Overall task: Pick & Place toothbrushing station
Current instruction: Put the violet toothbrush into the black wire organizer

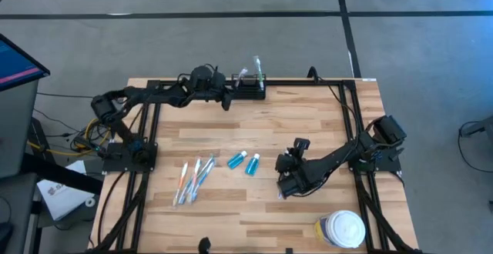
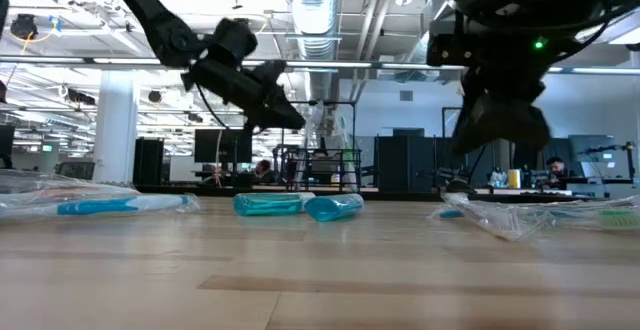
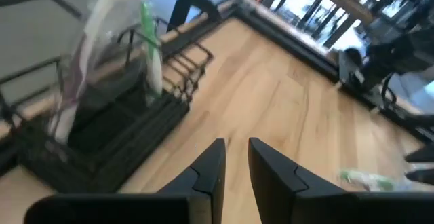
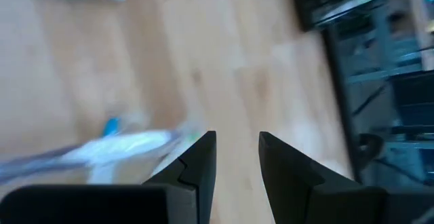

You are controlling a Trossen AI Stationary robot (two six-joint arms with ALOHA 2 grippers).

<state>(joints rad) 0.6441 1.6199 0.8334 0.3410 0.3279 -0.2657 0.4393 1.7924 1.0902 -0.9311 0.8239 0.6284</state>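
Just ahead of the left gripper (image 1: 228,98), empty jaws slightly apart: the toothbrushing station (image 1: 249,90).

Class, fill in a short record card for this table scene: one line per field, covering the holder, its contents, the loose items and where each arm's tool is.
Holder: small black open-topped wire caddy at the far edge of the wooden table
Contents: two clear-wrapped toothbrushes, one green and one purple, standing upright
Loose items: wrapped toothbrushes, two small blue bottles, white-lidded jar
Left tool: beside the caddy, fingers slightly apart, holding nothing
Right tool: above the near right of the table, fingers apart, holding nothing
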